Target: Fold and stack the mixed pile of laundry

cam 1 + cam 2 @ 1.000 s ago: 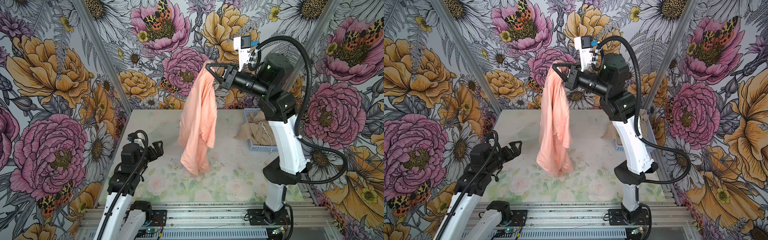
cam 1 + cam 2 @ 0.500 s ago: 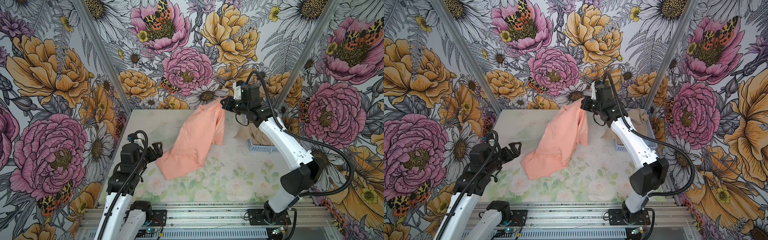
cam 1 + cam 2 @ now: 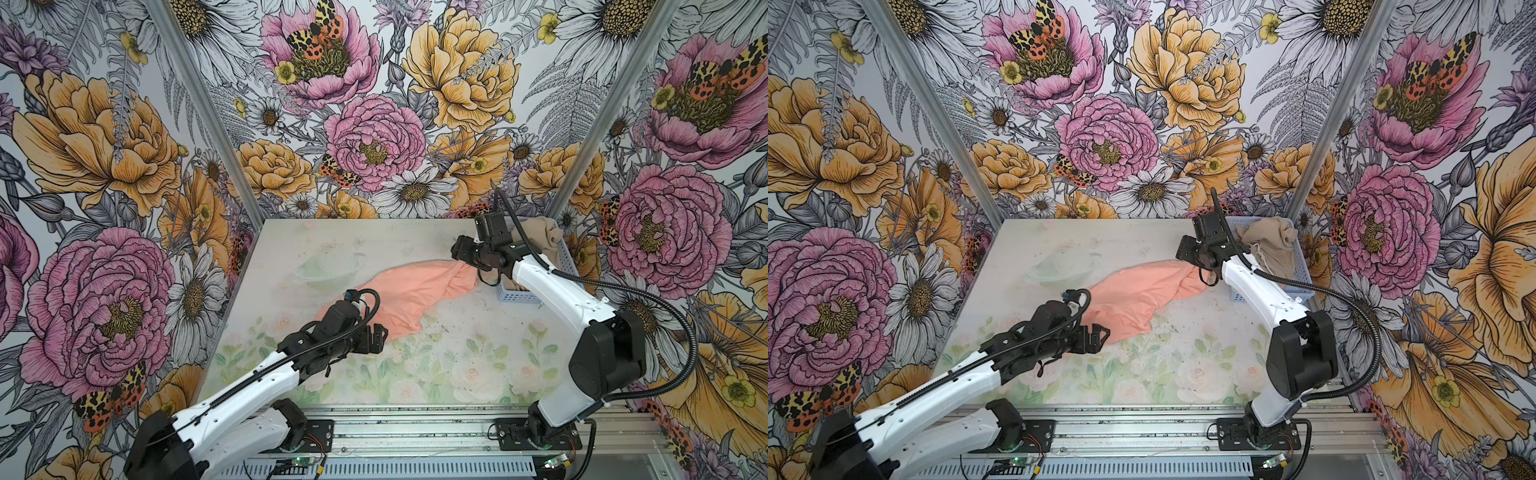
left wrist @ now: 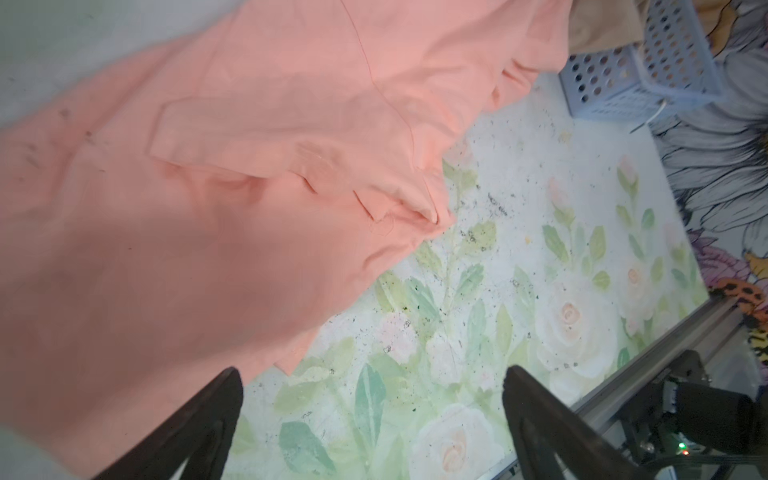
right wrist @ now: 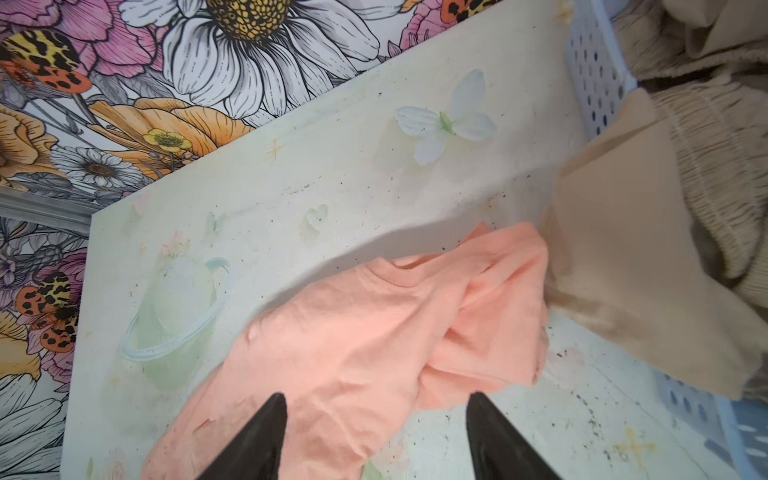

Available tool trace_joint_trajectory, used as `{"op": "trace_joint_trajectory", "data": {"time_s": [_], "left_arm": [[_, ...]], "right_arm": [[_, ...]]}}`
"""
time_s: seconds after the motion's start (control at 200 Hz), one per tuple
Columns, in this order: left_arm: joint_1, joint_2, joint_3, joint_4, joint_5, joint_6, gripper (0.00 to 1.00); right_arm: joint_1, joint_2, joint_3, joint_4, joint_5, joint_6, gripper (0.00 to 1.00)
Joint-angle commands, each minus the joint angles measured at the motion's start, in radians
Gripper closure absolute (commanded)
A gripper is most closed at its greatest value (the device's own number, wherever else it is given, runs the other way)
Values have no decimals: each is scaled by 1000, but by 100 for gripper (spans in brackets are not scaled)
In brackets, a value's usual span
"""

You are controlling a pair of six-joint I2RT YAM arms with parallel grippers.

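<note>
Looking at the light blue basket as the marker, where does the peach-pink T-shirt lie?
Flat but rumpled on the table, stretched in a long band away from the basket. Its bunched end sits just beside the basket's wall; its other end lies well apart from it.

And the beige shorts?
Heaped inside the basket, with one flap draped over the wall. In the right wrist view that flap meets the T-shirt's bunched end.

What is the right gripper doing?
It hovers just beside the basket, above the bunched end. Its two dark fingers stand spread, with nothing pinched between them; the cloth lies loose beneath.

The left gripper?
It is well apart from the basket, at the T-shirt's far end. Its fingers are spread wide and empty. In the left wrist view one finger overlaps the hem, the other stands over bare table. Whether it touches the cloth, I cannot tell.
</note>
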Motion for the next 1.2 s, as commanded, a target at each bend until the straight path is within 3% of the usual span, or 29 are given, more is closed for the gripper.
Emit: {"op": "trace_joint_trajectory", "data": {"time_s": [0.0,0.205,0.48,0.881,1.026,1.196], "left_arm": [[-49,139,76,131,-100,-9,1],[-73,372,233,152,-163,0,6],[-79,633,444,-18,-232,-26,21],[-70,714,510,-136,-261,-27,39],[-57,722,501,-137,-273,-23,58],[-39,713,522,-137,-302,5,88]], "right_arm": [[2,-97,-41,13,40,-11,28],[0,-195,-126,-11,52,-20,25],[-8,-264,-189,-17,49,-19,23],[-26,-260,-195,-19,32,-28,21],[-28,-257,-195,-19,33,-32,21],[-32,-267,-201,-19,38,-32,20]]}}
